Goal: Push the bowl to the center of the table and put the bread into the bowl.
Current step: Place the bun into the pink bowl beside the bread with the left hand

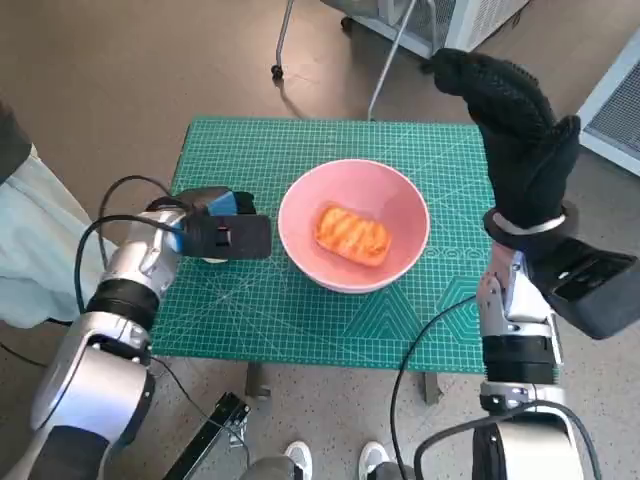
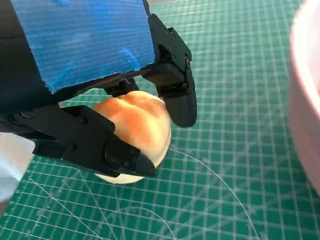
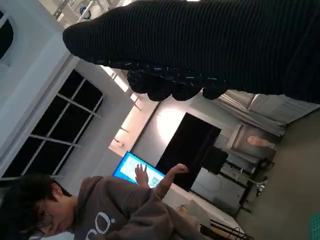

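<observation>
The pink bowl (image 1: 300,215) stands about mid-table on the green cutting mat (image 1: 300,320), with a grilled orange bread piece (image 1: 352,235) inside it. Just left of the bowl, low over the mat, is my left hand (image 1: 225,232). In the left wrist view that hand (image 2: 85,45) grips a round golden bread roll (image 2: 142,120), with black fingers (image 2: 180,100) on both sides and the roll's underside on the mat. The bowl's rim (image 2: 306,100) shows close by. My right hand (image 1: 515,120) is raised high over the table's right side, fingers extended, holding nothing.
Metal chair legs (image 1: 380,70) stand beyond the far edge. A person's pale clothing (image 1: 25,240) is at the left, and shoes (image 1: 300,458) show below the near edge. The right wrist view shows a person in a brown hoodie (image 3: 100,210).
</observation>
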Tool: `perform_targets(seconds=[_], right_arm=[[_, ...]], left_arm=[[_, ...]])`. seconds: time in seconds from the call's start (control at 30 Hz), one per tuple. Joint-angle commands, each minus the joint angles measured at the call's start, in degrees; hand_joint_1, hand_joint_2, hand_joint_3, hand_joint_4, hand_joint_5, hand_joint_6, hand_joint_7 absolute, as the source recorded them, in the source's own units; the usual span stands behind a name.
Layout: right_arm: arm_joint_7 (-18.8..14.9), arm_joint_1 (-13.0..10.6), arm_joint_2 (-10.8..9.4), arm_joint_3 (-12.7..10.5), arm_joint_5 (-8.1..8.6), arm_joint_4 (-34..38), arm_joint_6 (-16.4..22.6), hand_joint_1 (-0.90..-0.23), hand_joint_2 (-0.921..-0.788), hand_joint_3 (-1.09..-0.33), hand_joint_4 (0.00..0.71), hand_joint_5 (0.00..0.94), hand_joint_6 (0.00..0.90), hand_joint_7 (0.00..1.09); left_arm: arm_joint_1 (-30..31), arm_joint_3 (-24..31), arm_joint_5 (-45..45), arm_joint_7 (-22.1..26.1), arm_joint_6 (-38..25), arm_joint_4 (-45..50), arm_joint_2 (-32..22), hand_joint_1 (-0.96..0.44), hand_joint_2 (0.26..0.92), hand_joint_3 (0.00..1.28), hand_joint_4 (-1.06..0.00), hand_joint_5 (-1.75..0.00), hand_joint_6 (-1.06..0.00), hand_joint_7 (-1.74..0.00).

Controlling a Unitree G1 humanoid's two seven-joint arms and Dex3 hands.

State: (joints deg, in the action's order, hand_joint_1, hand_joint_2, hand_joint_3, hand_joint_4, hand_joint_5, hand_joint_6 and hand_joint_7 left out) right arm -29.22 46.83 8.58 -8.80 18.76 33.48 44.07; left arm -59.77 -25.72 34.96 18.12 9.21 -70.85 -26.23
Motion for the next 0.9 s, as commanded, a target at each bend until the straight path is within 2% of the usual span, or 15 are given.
perform_targets(seconds=[0.03,0.47,0.7,0.9], right_arm=[[0.08,-1.19,-0.30,0.19,-0.58,0.06,-0.57,-0.687,-0.921,-0.726,0.244,0.004,-0.001,0.77],[0.10,-1.43,-0.23,0.24,-0.53,-0.18,-0.90,-0.684,-0.921,-0.731,0.236,0.000,-0.001,0.76],[0.10,-1.56,-0.27,0.30,-0.57,-0.37,-0.96,-0.684,-0.921,-0.733,0.238,0.001,-0.001,0.76],[0.05,-1.52,-0.25,0.34,-0.62,-0.42,-0.88,-0.685,-0.921,-0.736,0.239,0.002,-0.001,0.76]], left_arm=[[-1.37,1.71,-1.37,-1.24,0.46,0.54,-1.82,0.00,0.920,0.09,-0.65,-1.17,-0.60,-1.22],[-2.77,7.54,-5.93,-2.45,3.06,7.91,-4.26,0.00,0.920,0.10,-0.67,-1.17,-0.58,-1.23],[-0.39,11.77,-9.94,-2.71,4.96,21.09,-4.13,0.00,0.921,0.09,-0.67,-1.14,-0.59,-1.24],[2.65,13.12,-11.79,-2.49,4.63,33.80,-2.44,0.00,0.920,0.08,-0.68,-1.13,-0.60,-1.24]])
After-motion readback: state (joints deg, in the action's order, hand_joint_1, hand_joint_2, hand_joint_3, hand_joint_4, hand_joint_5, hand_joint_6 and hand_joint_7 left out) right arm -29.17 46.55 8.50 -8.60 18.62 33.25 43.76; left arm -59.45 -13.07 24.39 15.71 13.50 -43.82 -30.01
